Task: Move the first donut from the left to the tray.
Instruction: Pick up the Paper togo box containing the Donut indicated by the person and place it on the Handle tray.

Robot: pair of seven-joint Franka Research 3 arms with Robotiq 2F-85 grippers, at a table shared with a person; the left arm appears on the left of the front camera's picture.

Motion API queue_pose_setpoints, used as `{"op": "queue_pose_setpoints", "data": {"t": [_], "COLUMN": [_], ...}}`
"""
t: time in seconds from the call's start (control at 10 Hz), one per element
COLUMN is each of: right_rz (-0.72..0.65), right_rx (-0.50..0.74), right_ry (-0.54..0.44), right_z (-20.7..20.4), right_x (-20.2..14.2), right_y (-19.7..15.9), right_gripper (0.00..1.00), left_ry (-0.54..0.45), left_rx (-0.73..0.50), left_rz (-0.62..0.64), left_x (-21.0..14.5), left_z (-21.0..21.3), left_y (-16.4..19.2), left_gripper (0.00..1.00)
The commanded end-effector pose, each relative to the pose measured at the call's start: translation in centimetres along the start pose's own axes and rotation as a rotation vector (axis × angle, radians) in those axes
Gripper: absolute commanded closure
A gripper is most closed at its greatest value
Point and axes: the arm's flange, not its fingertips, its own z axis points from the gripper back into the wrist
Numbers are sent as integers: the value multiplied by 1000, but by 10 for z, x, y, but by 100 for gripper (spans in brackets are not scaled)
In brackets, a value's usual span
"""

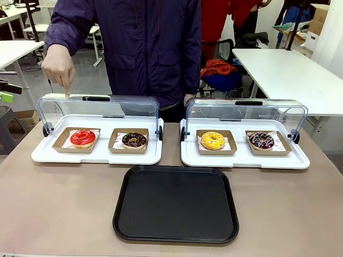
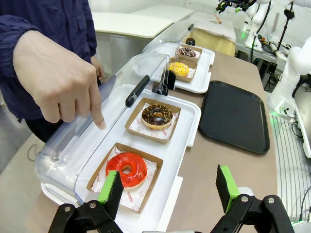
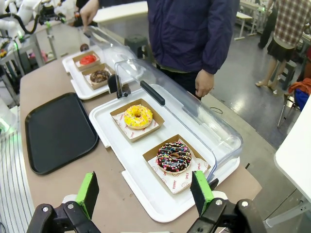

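The red donut (image 1: 82, 137) sits in its holder (image 1: 59, 145) at the left end of the left white tray (image 1: 96, 156), lid (image 1: 123, 110) raised, with a chocolate donut (image 1: 134, 140) just right of it. In our left wrist view it lies just ahead of our left gripper (image 2: 167, 187), closer to one finger than centred between them; the jaws stand wide apart and empty. Our right gripper (image 3: 145, 191), likewise spread and empty, hangs short of the right white tray (image 3: 138, 160), well apart from the red donut. We judge the left arm the nearer. The black tray (image 1: 176, 206) lies near and right of the red donut. A person's hand (image 1: 59, 67) points down at the lid on its far side.
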Motion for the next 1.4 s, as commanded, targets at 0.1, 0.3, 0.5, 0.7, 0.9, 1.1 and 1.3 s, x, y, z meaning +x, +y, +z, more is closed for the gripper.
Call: {"op": "queue_pose_setpoints", "data": {"t": [0.1, 0.3, 0.5, 0.7, 0.9, 1.1, 1.3], "right_rz": [2, 2, 2, 2, 2, 2, 2], "right_rx": [1, 1, 1, 1, 1, 1, 1], "right_ry": [-3, -3, -3, -3, -3, -3, -3], "right_z": [0, 0, 0, 0, 0, 0, 0], "right_x": [1, 1, 1, 1, 1, 1, 1], "right_y": [0, 0, 0, 0, 0, 0, 0], "right_gripper": [0, 0, 0, 0, 0, 0, 0], "left_ry": [100, 350, 504, 658, 760, 836, 863], "left_rx": [34, 100, 143, 166, 113, 57, 64], "left_rz": [-37, -66, -93, -122, -149, -166, -212], "left_x": [9, 26, 37, 35, 30, 12, -5], "left_z": [-6, -31, -57, -94, -120, -141, -156], "left_y": [-14, -33, -40, -35, -34, -26, -15], "left_gripper": [0, 0, 0, 0, 0, 0, 0]}}
